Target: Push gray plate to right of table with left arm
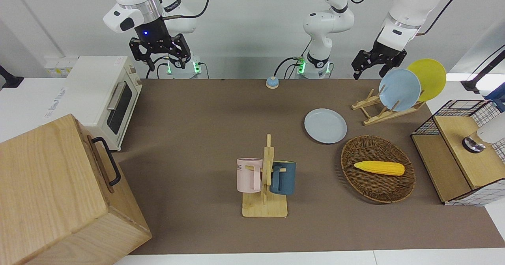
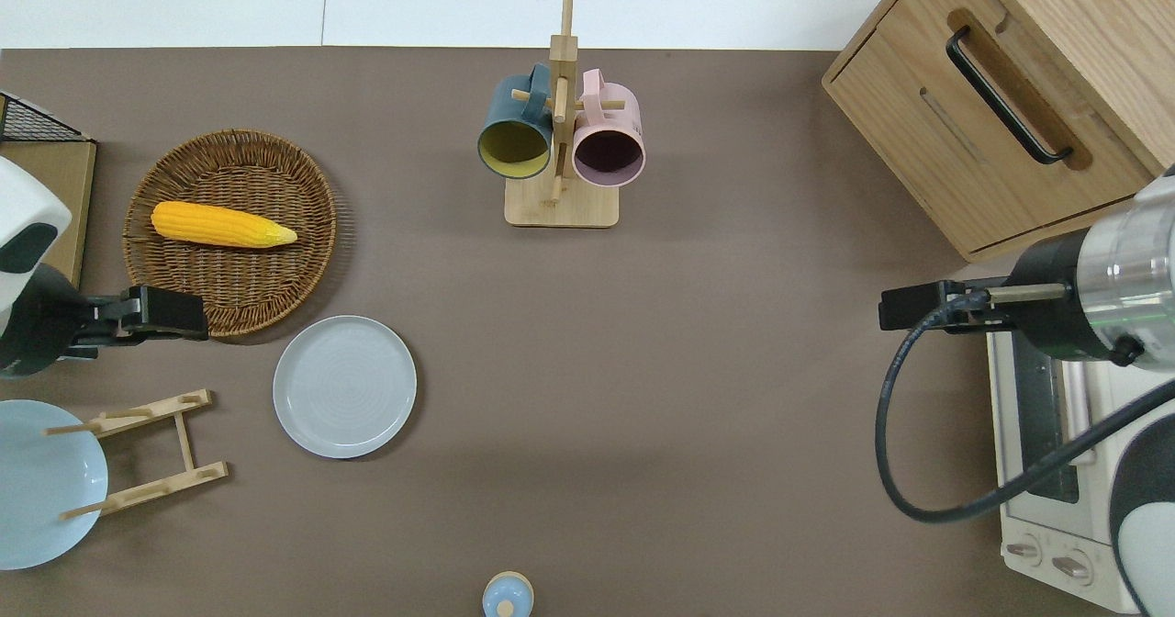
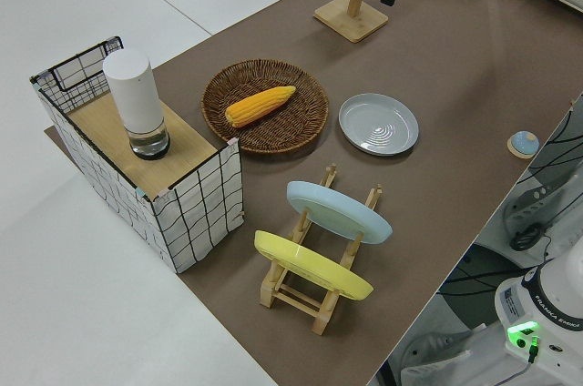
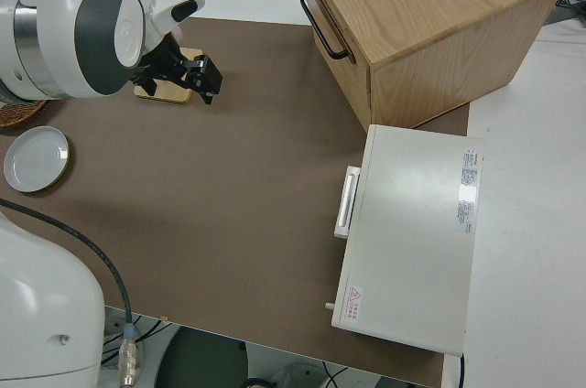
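My left fingers [image 2: 170, 313] hang spread and empty in the air over the rim of the basket [image 2: 303, 259], well clear of the gray plate [image 2: 344, 386]. That plate lies flat on the table [image 2: 661, 397], between the basket and the plate rack [image 2: 147, 452]. I judge the push not yet begun: next I must drop low beside the plate's edge, then shove it toward the right arm's end. My right arm is parked, fingers [image 1: 159, 56] spread. The toaster oven [image 1: 94, 89] carries lettering too small to read.

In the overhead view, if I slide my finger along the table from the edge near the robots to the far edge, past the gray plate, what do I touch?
Little blue bell → gray plate → wicker basket with the corn → mug rack.
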